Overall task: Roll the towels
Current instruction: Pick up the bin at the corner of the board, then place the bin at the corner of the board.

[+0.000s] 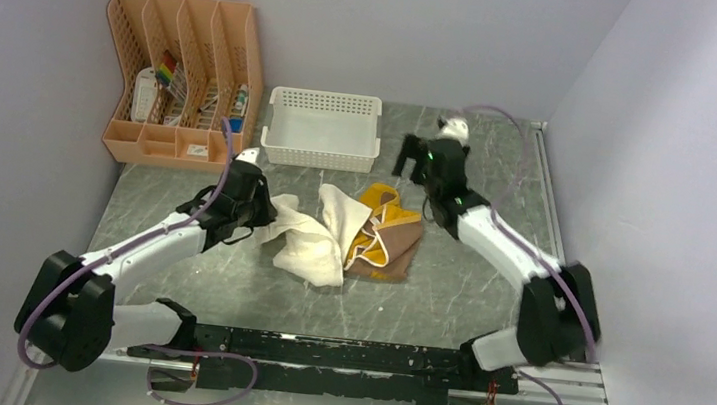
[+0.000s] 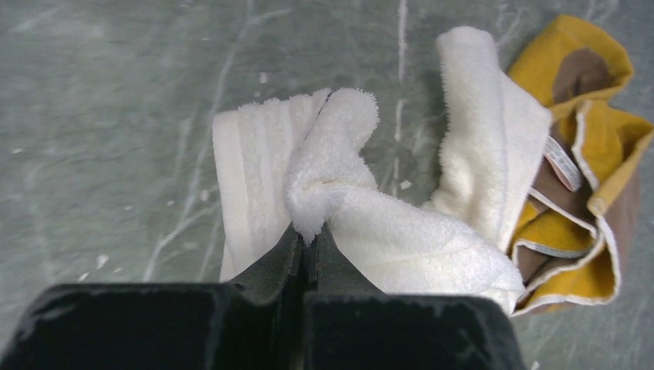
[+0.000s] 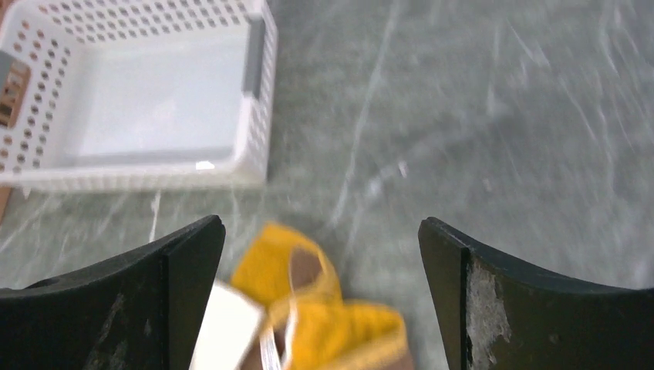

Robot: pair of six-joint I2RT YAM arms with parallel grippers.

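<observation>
Left gripper [image 2: 308,239] pinched shut on cream towel [image 2: 401,231] fold. Right gripper [image 3: 320,227] wide open, empty, above yellow towel [image 3: 339,324]; basket [image 3: 254,116] ahead.

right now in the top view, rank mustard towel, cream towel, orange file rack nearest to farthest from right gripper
1. mustard towel, just nearside of it
2. cream towel, centre-left
3. orange file rack, back left corner
</observation>
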